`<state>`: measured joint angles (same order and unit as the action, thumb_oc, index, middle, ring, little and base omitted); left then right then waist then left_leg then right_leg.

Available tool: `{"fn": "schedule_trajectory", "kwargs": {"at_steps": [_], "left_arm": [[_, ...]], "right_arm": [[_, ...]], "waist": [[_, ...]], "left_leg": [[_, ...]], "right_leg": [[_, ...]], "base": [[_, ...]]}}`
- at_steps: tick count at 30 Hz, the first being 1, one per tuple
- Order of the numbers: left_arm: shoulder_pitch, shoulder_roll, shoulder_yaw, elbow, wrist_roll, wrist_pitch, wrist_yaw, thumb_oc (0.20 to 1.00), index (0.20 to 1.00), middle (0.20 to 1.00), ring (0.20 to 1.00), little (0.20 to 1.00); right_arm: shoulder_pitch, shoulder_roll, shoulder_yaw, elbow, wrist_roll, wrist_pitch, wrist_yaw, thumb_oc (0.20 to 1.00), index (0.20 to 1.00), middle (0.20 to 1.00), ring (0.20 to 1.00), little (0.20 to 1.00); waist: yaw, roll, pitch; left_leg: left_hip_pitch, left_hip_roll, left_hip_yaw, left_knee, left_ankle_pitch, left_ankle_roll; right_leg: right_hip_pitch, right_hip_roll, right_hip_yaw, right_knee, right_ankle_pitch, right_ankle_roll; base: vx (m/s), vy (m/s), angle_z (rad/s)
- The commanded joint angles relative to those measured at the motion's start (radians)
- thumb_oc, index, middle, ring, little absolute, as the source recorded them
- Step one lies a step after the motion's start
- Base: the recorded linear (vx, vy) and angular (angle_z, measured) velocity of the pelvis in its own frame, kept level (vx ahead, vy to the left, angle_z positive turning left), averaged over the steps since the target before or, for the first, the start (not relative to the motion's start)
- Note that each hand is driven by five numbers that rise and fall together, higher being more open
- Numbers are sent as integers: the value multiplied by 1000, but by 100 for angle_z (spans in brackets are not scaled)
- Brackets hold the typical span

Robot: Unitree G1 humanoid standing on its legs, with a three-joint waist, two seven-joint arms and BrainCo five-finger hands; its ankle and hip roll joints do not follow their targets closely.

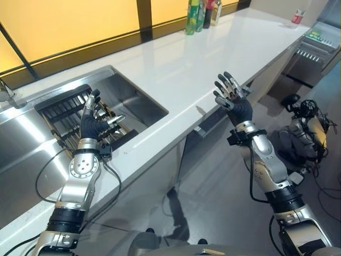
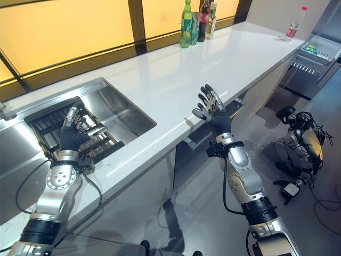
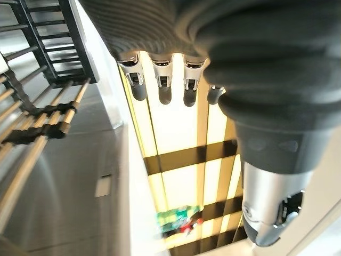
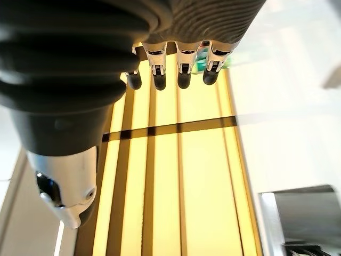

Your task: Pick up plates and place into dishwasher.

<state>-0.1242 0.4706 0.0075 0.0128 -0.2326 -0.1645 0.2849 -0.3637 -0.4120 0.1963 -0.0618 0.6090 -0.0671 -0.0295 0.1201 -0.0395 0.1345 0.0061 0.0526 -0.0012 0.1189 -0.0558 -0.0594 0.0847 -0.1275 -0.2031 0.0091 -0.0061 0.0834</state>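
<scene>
Counter: a long white countertop [image 2: 213, 64] runs under a wall of amber-lit panels crossed by dark bars [image 2: 69, 32], with grey floor below its front edge.
Sink: a stainless steel sink [image 2: 114, 109] is sunk into the counter, just past the left hand's fingertips.
Rack: a dark wire dish rack [image 1: 66, 109] lies in the sink, directly beneath and beyond the left hand's fingers; no plate can be made out in it or on the counter.
Appliance: a steel unit with a pulled-out rack [image 2: 311, 61] stands at the counter's far end, well beyond the right hand's fingertips; whether it is the dishwasher cannot be told.
Bottles: a cluster of bottles [image 2: 198, 21], one of them green, stands at the back of the counter, well ahead of the right hand's fingers; a single small bottle with a red cap [image 2: 294, 24] stands at the far corner.
Left hand: the left hand [image 1: 95, 124] is raised over the sink's near edge, back toward the camera, fingers straight and slightly spread, thumb out to the side, holding nothing.
Right hand: the right hand [image 2: 213, 111] is lifted upright at the counter's front edge, fingers straight and fanned apart, empty.
</scene>
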Motion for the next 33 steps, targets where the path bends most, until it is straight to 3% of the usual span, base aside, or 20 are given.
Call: {"fn": "schedule_trajectory", "kwargs": {"at_steps": [1, 4, 5, 8, 12, 14, 16, 18, 21, 24, 28, 29, 33], "left_arm": [[19, 19, 55, -51, -34, -76, 41, 1000, 1000, 1000, 1000, 1000], [15, -7, 53, -54, -43, -72, 30, 1000, 1000, 1000, 1000, 1000], [1, -16, 45, -48, -54, -75, 11, 1000, 1000, 1000, 1000, 1000], [-28, -32, 19, -29, -45, -96, 6, 1000, 1000, 1000, 1000, 1000], [-33, -26, 31, -51, -22, -128, 30, 1000, 1000, 1000, 1000, 1000], [-54, -2, 39, -81, -28, -142, 29, 1000, 1000, 1000, 1000, 1000], [-89, 18, 40, -101, -45, -159, 48, 1000, 1000, 1000, 1000, 1000], [-116, 22, 32, -99, -55, -165, 61, 1000, 1000, 1000, 1000, 1000], [-175, 7, -8, -71, -61, -174, 102, 1000, 1000, 1000, 1000, 1000], [-201, -15, -40, -57, -49, -172, 115, 1000, 1000, 1000, 1000, 1000], [-206, -35, -75, -67, -46, -144, 118, 1000, 1000, 1000, 1000, 1000], [-204, -36, -81, -71, -48, -137, 111, 1000, 1000, 1000, 1000, 1000], [-189, -45, -86, -92, -38, -106, 125, 1000, 1000, 1000, 1000, 1000]], "right_arm": [[-46, -33, -31, -80, -46, -24, -8, 1000, 1000, 1000, 1000, 1000], [-29, -47, -39, -111, -79, -33, -35, 1000, 1000, 1000, 1000, 1000], [-14, -54, -49, -120, -95, -44, -54, 1000, 1000, 1000, 1000, 1000], [0, -65, -56, -120, -137, -82, -51, 1000, 1000, 1000, 1000, 1000], [-42, -58, -44, -106, -150, -102, -43, 1000, 1000, 1000, 1000, 1000], [-55, -53, -49, -107, -149, -120, -53, 1000, 1000, 1000, 1000, 1000], [-60, -44, -51, -121, -154, -137, -38, 1000, 1000, 1000, 1000, 1000], [-62, -37, -46, -120, -163, -150, -32, 1000, 1000, 1000, 1000, 1000], [-78, -44, -33, -105, -161, -165, -39, 1000, 1000, 1000, 1000, 1000], [-97, -49, -34, -82, -140, -177, -39, 1000, 1000, 1000, 1000, 1000], [-131, -53, -33, -79, -137, -131, -64, 1000, 1000, 1000, 1000, 1000], [-136, -58, -34, -80, -134, -117, -73, 1000, 1000, 1000, 1000, 1000], [-162, -64, -33, -69, -107, -78, -66, 1000, 1000, 1000, 1000, 1000]], "waist": [[7, -23, -46], [6, -20, -39], [-1, -20, -42], [-11, -19, -50], [10, -11, -56], [19, -4, -54], [16, 19, -56], [14, 17, -58], [-9, -10, -67], [-27, -32, -72], [-49, -34, -77], [-50, -33, -79], [-35, -40, -89]], "left_leg": [[-67, 23, 15, 108, -40, -24], [-94, 16, 64, 147, -41, -21], [-101, 20, 124, 146, -39, -19], [-108, 23, 194, 135, -38, -12], [-80, -17, 153, 97, -39, 22], [-60, -53, 112, 55, -33, 61], [-45, -60, 84, 26, -24, 81], [-46, -74, 66, 22, -21, 86], [-53, -111, -10, 24, -18, 83], [-49, -122, -64, 29, -38, 64], [-28, -91, -126, -7, -37, 48], [-27, -83, -138, -10, -34, 45], [-19, -43, -142, -25, -21, 14]], "right_leg": [[-7, -42, -15, 51, -38, -13], [-5, -47, -60, 71, -47, -21], [0, -57, -91, 80, -50, -19], [7, -80, -143, 105, -66, -11], [4, -97, -148, 191, -89, -1], [-56, -118, -119, 371, -21, 23], [-110, -114, -87, 531, 22, 29], [-122, -102, -55, 563, 37, 31], [-121, -29, 38, 394, -1, 16], [-117, -58, 91, 212, 14, 19], [-104, -36, 198, 91, 29, 47], [-98, -16, 213, 91, 14, 45], [-54, -13, 180, 29, 4, 38]], "base": [[2, 2, 5], [18, 34, 26], [19, 52, 75], [55, 84, 122], [71, 125, 72], [35, 157, 67], [19, 125, 70], [10, -7, 66], [61, -155, 52], [106, -296, 72], [65, -232, 85], [65, -154, 113], [14, -159, 59]]}}
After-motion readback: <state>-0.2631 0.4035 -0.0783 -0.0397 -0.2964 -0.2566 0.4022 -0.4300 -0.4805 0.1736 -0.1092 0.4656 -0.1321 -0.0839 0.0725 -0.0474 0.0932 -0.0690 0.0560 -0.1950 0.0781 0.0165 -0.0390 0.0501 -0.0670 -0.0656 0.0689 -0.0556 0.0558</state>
